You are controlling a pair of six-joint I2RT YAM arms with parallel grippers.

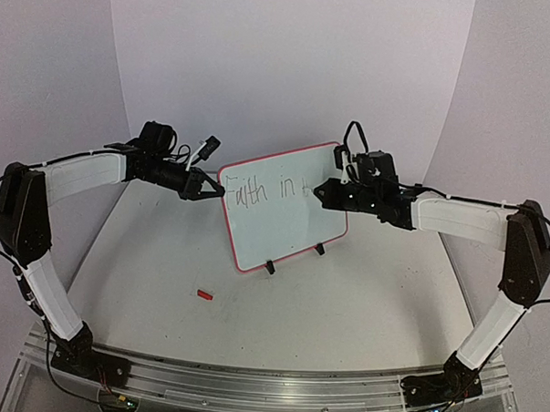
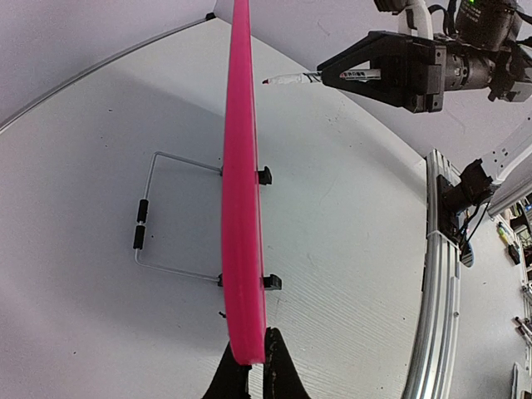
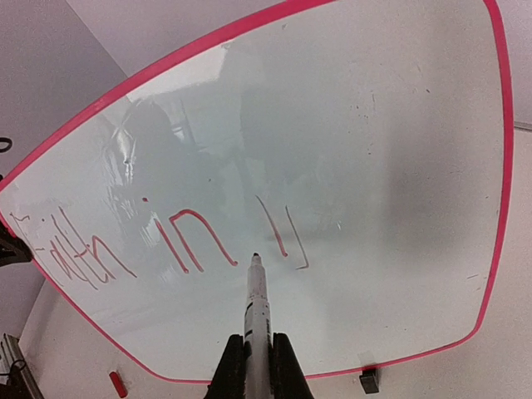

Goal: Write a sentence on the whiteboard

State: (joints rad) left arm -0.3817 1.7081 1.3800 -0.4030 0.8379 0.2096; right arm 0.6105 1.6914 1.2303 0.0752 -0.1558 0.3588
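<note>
The whiteboard (image 1: 281,226) stands on the tabletop (image 1: 362,301) between the two arms, leaning back on a wire stand (image 2: 158,212), with two black clip feet (image 1: 270,268) at its lower rim. The left end effector (image 2: 253,370) is pinched narrow on the board's left edge. Its wrist view shows the board edge-on as a pink strip, so the writing face is hidden there. The right end effector (image 3: 253,366) is clamped on a marker (image 3: 257,307) pointed at the board face.

The sentence (image 3: 158,241) is unfinished: it reads "Faith in", followed by two short strokes of a letter I cannot make out. The marker tip sits just below the gap between "in" and those strokes, and I cannot tell whether it touches the surface. In the right wrist view the first letter runs against the frame's left edge and the board's left corner is cut off. From above, the right end effector is just right of the newest strokes and covers part of the board's right rim. A small red cap (image 1: 204,295) lies on the tabletop in front of the board, well apart from it
</note>
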